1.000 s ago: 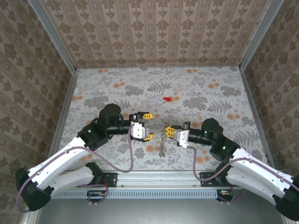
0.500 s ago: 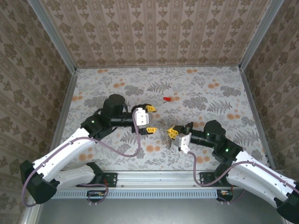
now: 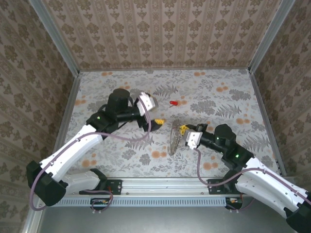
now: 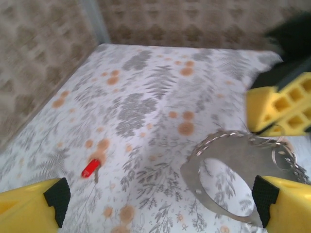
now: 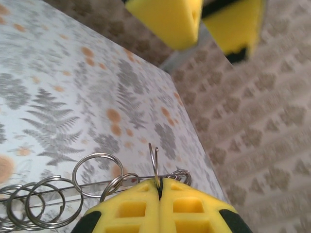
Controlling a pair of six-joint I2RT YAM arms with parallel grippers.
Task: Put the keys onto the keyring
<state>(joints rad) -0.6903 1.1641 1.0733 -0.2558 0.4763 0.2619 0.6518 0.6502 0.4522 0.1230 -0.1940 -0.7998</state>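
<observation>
Two grippers mid-table: right one pinching the keyring, left one wide open

Right gripper (image 5: 160, 191) sits lower centre-right in the top view, nearest the arm bases. Its yellow pads (image 5: 131, 213) are pressed flat together, with a thin wire ring nipped in the seam. That ring belongs to the keyring (image 4: 192, 171), a metal oval loop with a beady edge. A bunch of small wire rings (image 5: 74, 180) fans toward the lower left of the right wrist frame. In the top view the keyring is just left of the right fingertips, lower centre, long axis running up-down in the frame. Cannot tell if its lower end touches the floral table (image 3: 218, 97).

Left gripper (image 4: 161, 199) is a bit farther back, centre-left in the top view. Jaws spread very wide, nothing between them. Its yellow fingers (image 4: 29, 206) sit in the two bottom corners of the left wrist frame. From that camera the keyring loop is at lower right, close to the right-hand finger; contact unclear. The right gripper's yellow tips are at the right edge above it.

Red key (image 3: 173, 103) lies flat on the table, farther back again, just above centre in the top view. It is well apart from the keyring and not on it. In the left wrist frame it is at lower left.

Patterned walls (image 3: 160, 34) close off the back and sides.
</observation>
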